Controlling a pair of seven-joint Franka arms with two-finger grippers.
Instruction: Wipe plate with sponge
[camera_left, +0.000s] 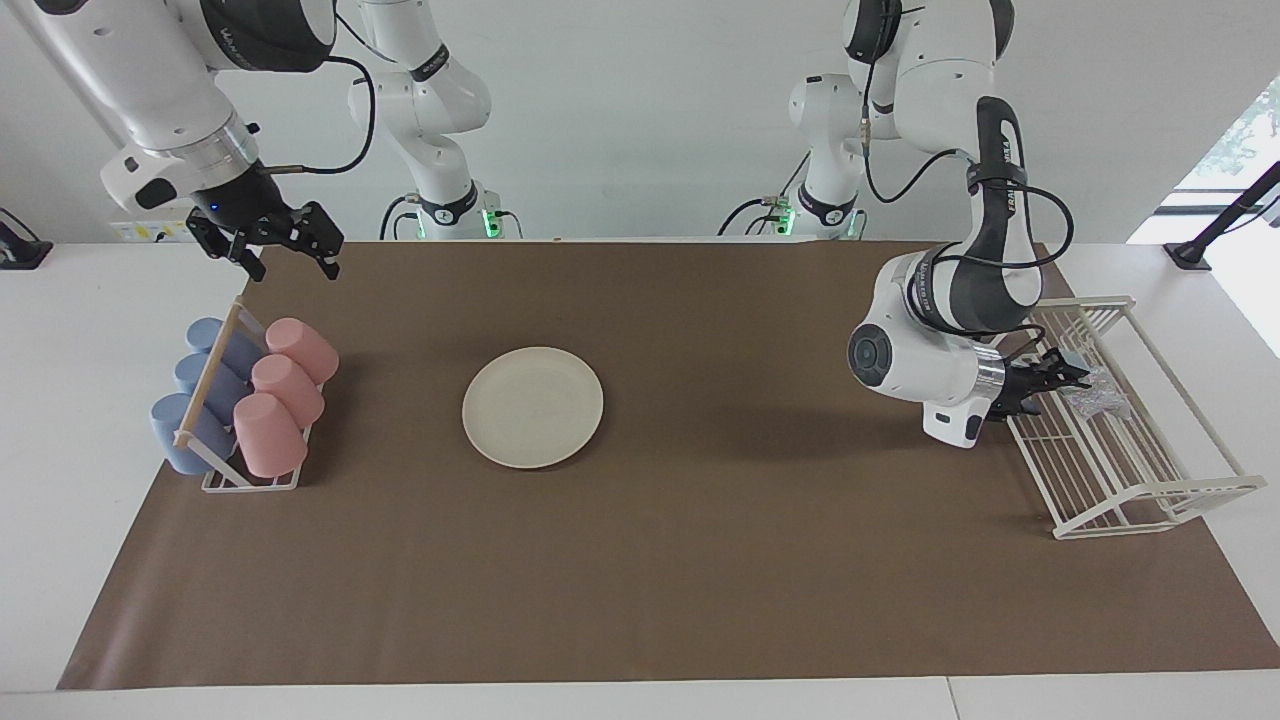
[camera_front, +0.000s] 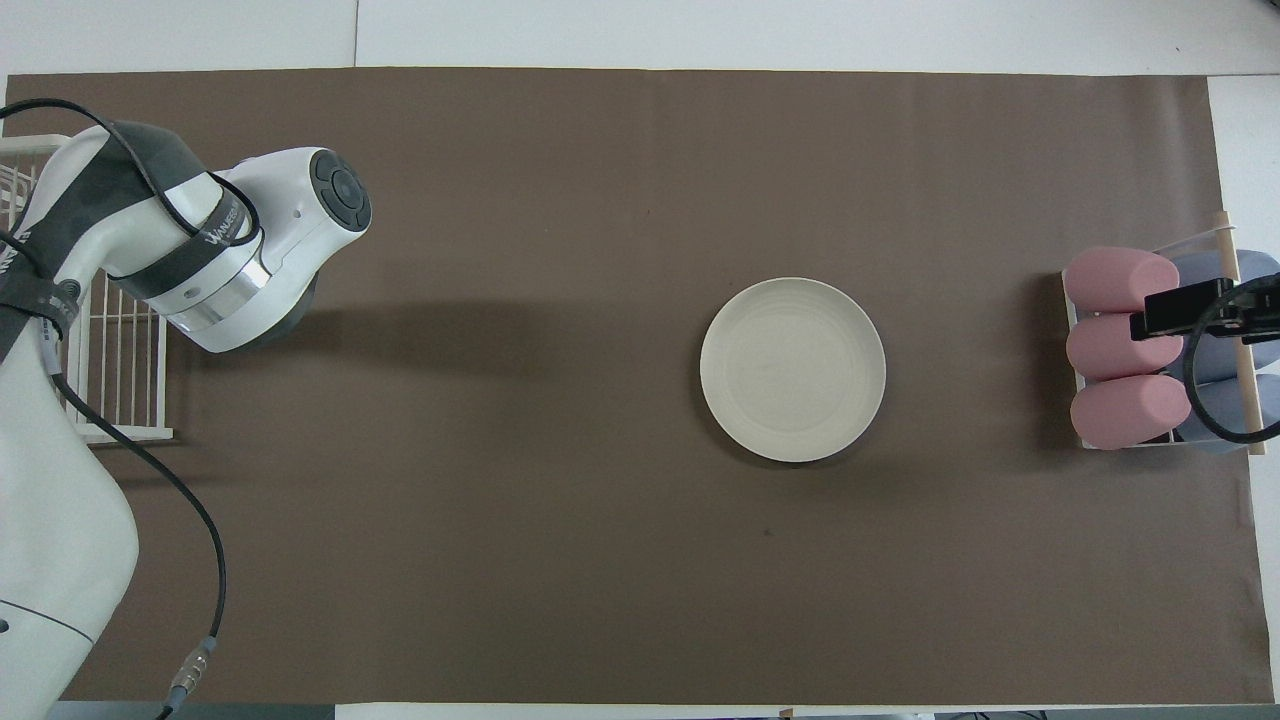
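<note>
A: Item one, right gripper (camera_left: 290, 250): fingers spread, empty, waiting over the cup rack (camera_left: 250, 480).
B: Item two, plate (camera_left: 532, 407): mid-mat, bare mat all round.
A: Item three, left gripper (camera_left: 1068, 376): at the sponge (camera_left: 1098, 397) in the wire rack (camera_left: 1150, 500); grip unclear.
B: Step: fetching. Next, probably lift clear of the wires.

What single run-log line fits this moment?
step: fetch sponge | left gripper: at sponge in rack | right gripper: waiting above cups | plate: untouched
</note>
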